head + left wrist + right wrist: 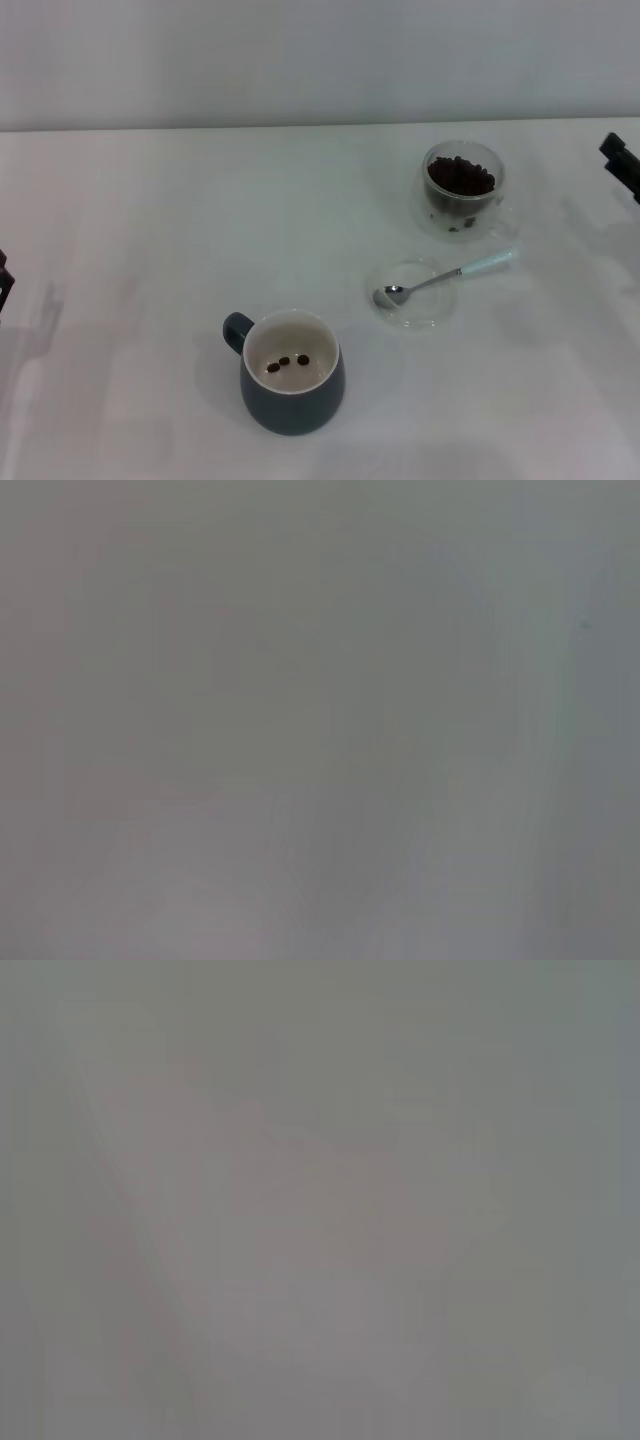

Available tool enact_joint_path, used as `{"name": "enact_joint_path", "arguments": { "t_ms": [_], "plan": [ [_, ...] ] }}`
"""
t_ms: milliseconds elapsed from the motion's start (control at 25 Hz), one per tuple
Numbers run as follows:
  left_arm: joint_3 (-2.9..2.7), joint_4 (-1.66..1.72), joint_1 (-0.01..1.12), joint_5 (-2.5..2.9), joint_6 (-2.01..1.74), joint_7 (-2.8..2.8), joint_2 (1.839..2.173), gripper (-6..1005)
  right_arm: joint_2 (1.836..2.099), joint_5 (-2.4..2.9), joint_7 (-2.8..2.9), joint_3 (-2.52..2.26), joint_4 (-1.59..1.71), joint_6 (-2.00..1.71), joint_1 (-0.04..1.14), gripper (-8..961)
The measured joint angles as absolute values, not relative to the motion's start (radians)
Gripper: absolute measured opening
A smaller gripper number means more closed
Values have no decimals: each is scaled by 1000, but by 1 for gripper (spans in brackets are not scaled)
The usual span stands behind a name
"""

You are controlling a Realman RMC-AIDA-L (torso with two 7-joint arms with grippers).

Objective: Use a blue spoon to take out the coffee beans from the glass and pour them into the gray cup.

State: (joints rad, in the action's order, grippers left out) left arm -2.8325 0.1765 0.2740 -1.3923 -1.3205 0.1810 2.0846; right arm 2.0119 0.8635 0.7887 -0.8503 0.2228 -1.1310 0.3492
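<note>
In the head view the glass [463,186] stands at the back right, holding a heap of coffee beans [461,176]. The blue spoon [447,276] lies with its metal bowl on a flat clear glass dish [412,294] and its pale handle pointing right. The gray cup [291,371] stands at the front centre, handle to the left, with three beans [287,362] inside. My right gripper [622,163] shows only as a dark part at the right edge, away from the glass. My left gripper [4,283] shows as a dark sliver at the left edge. Both wrist views show only plain grey.
The white table [150,250] spreads across the view to a pale wall at the back. The dish sits between the glass and the gray cup.
</note>
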Motion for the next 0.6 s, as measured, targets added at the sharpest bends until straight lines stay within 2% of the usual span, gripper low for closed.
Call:
{"name": "enact_joint_path", "arguments": {
  "t_ms": [80,280,600],
  "plan": [
    [-2834,180,274,-1393,-1319,194,2085,799,2017,798,508,-850,158,-1185,373,857],
    [-2833,182,272,-1409,-1316,305,2085,799,2020,661,252,-848,59,-1306,400,844],
    [-2832,183,275,-1409,-1316,294,2087,803,2019,636,230,-848,41,-1269,440,846]
  ]
}}
